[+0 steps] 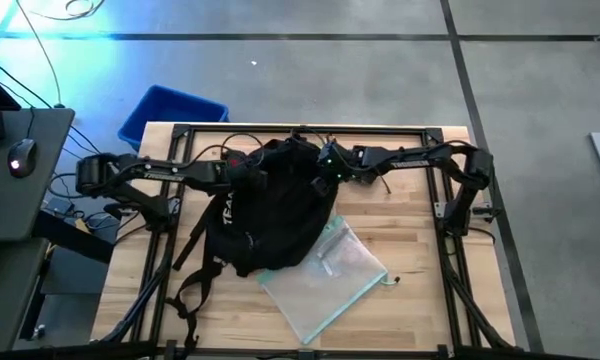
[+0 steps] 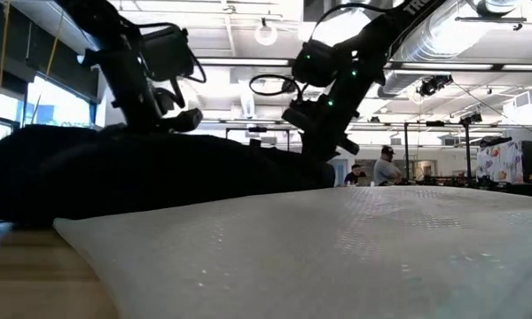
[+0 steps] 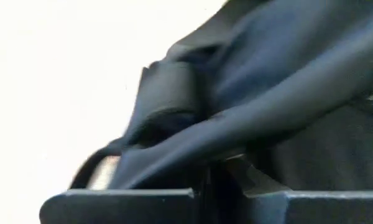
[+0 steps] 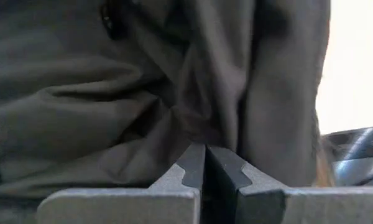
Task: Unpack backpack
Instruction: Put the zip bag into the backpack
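1. High view: the black backpack [image 1: 270, 210] lies near the middle of the wooden table [image 1: 420, 290], its shoulder straps [image 1: 193, 268] trailing toward the near left corner. A clear plastic zip pouch [image 1: 325, 278] lies flat just beside it, partly tucked under its lower right edge. The left gripper [image 1: 248, 172] meets the backpack's upper left side; the right gripper [image 1: 325, 165] meets its upper right side. A blue plastic bin [image 1: 170, 112] sits on the floor beyond the table's far left corner.

2. Low view: the pouch [image 2: 337, 257] fills the foreground as a pale sheet. Behind it the backpack [image 2: 142, 177] is a low dark mound. Both arms come down onto its top. People stand far back in the room.

3. Left wrist view: the left gripper [image 3: 205, 186] has its fingers pressed together. Dark backpack fabric [image 3: 286, 93] and a strap fold lie right against the tips; whether cloth is pinched cannot be told.

4. Right wrist view: the right gripper [image 4: 205, 165] has its fingers pressed together, tips touching gathered backpack fabric [image 4: 112, 106]. Whether any cloth is caught between them cannot be told.
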You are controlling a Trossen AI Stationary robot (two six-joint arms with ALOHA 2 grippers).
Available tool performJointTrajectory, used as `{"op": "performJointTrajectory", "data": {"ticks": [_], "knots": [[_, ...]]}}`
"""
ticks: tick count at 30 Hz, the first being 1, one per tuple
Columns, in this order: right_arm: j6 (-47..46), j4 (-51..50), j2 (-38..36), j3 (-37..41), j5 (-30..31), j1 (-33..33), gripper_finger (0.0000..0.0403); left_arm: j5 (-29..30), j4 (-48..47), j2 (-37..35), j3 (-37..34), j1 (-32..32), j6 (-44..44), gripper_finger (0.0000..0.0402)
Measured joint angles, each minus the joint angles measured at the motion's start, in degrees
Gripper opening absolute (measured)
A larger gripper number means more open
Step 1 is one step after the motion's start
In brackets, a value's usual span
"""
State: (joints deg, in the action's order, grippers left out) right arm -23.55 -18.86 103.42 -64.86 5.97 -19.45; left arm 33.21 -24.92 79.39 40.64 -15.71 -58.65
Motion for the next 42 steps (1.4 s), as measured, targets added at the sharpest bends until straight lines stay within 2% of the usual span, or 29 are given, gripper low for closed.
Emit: {"op": "performJointTrajectory", "data": {"ticks": [6, 12, 17, 22, 26, 29, 32, 36, 38, 42], "knots": [[-1.9, 3.2, -1.5, 0.0, -1.5, -0.8, 0.0000, 1.7, -2.5, -4.9, 0.0, -2.0, 6.4, 0.0000], [-0.6, 3.2, -8.7, 0.0, -4.0, 0.2, 0.0000, 2.2, -6.6, -16.6, 0.7, -2.3, 11.7, 0.0000], [-1.2, -5.8, -18.3, 0.0, -9.9, 0.2, 0.0006, -0.5, -10.8, -24.6, 4.0, 1.3, 20.0, 0.0000], [0.5, -21.5, -27.4, 0.0, -17.5, 1.3, 0.0061, -2.4, -15.6, -26.0, 8.9, 10.1, 20.4, 0.0000], [1.5, -35.2, -30.4, 1.9, -21.9, 3.7, 0.0131, -4.6, -13.9, -22.8, 12.2, 19.2, 20.8, 0.0000], [-0.2, -35.7, -32.6, 8.3, -29.5, 6.3, 0.0182, -12.0, -9.5, -18.0, 14.2, 25.9, 20.1, 0.0000], [-4.2, -29.5, -34.5, 17.4, -33.4, 9.3, 0.0223, -21.7, -3.5, -12.3, 15.1, 32.0, 18.6, 0.0000], [-11.8, -15.8, -35.2, 28.1, -33.9, 11.7, 0.0259, -31.7, 6.6, -3.9, 15.2, 38.6, 13.2, 0.0000], [-15.7, -7.0, -35.1, 32.2, -34.2, 12.2, 0.0268, -32.9, 10.6, 0.8, 15.2, 40.7, 9.9, 0.0000], [-22.4, 4.3, -33.3, 38.3, -34.3, 12.1, 0.0275, -30.1, 18.8, 10.1, 15.2, 43.2, 3.9, 0.0000]]}}
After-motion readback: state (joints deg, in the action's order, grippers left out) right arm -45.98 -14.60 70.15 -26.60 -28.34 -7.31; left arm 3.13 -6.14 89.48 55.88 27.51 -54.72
